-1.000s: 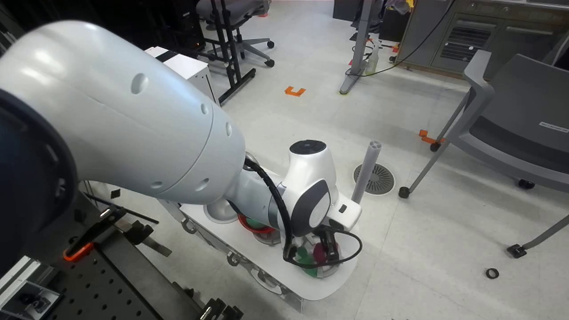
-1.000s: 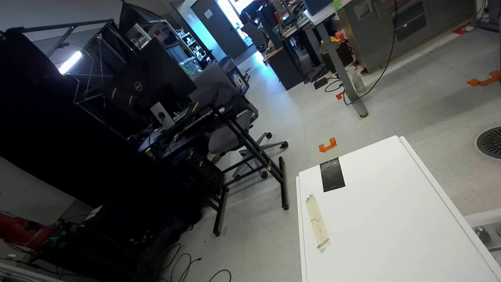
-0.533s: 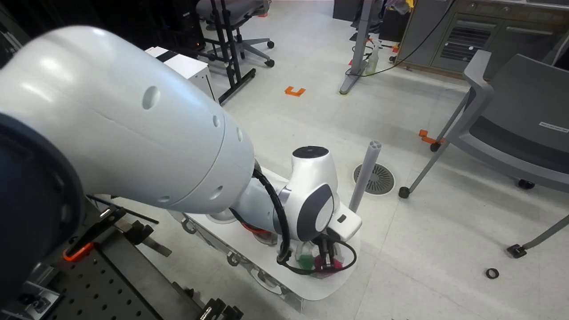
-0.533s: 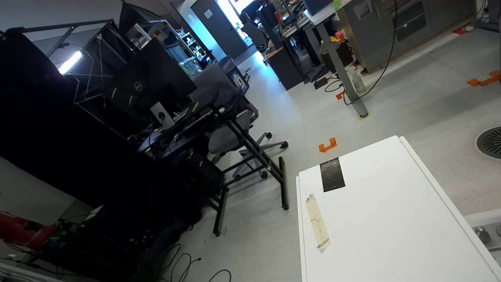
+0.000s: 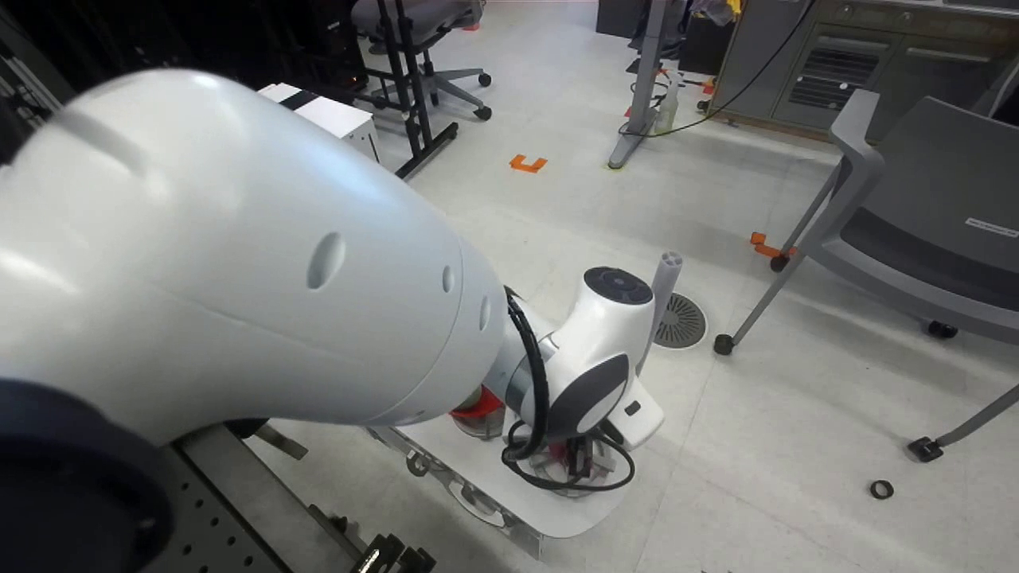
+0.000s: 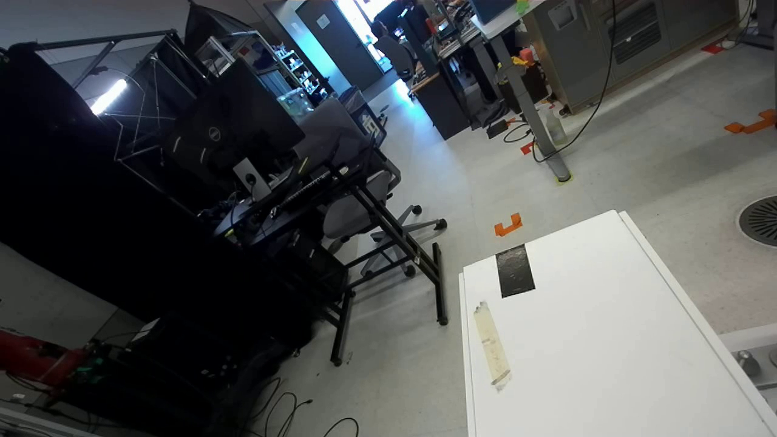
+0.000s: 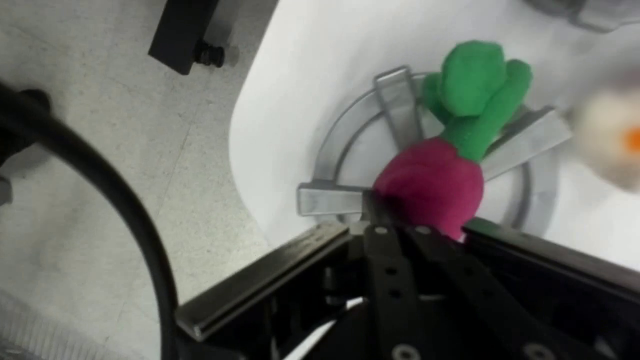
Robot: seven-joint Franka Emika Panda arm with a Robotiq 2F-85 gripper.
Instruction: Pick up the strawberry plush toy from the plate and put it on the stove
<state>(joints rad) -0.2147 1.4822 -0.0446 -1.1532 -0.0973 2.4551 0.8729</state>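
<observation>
In an exterior view we see a big flat white top (image 6: 583, 352), with a black patch (image 6: 515, 271) and a strip of tan tape (image 6: 493, 346) on it. Up and to the left, we can see a gray chair (image 6: 347, 217) with wheels (image 6: 441, 224), a big black screen (image 6: 237, 121) and a bright white light (image 6: 109, 97). We spot a bent orange mark (image 6: 508, 224) on the pale floor (image 6: 452, 194), and a round dark drain (image 6: 762, 220) at the far right side.
</observation>
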